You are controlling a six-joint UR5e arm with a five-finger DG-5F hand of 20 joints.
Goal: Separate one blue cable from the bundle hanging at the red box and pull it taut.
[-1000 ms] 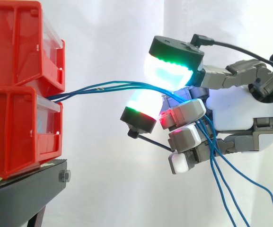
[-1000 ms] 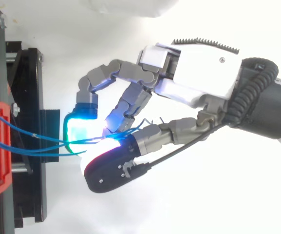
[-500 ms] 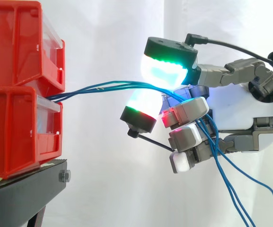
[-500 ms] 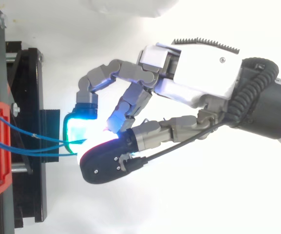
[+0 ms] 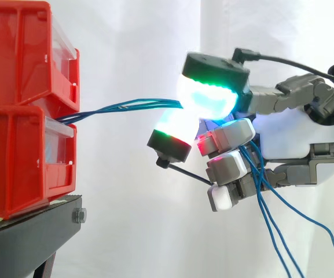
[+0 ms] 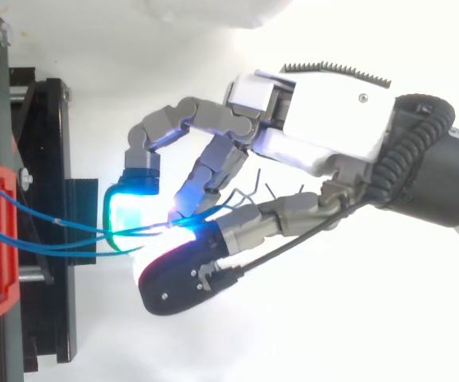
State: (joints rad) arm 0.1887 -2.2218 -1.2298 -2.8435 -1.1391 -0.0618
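Blue cables [image 5: 126, 106] from the red box [image 5: 16, 162] are pinched between the hand's [image 5: 297, 139] curled pads [image 5: 204, 95], likely so one can be isolated and tensioned.

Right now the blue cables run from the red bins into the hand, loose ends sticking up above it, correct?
No. The side view shows the blue cables run from the red bins into the hand, but their loose ends hang down below it.

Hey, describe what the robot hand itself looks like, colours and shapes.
The robot hand has a white palm shell, grey segmented fingers and thick fingertip pads glowing cyan, green and red, some capped in black. A black cylindrical wrist follows.
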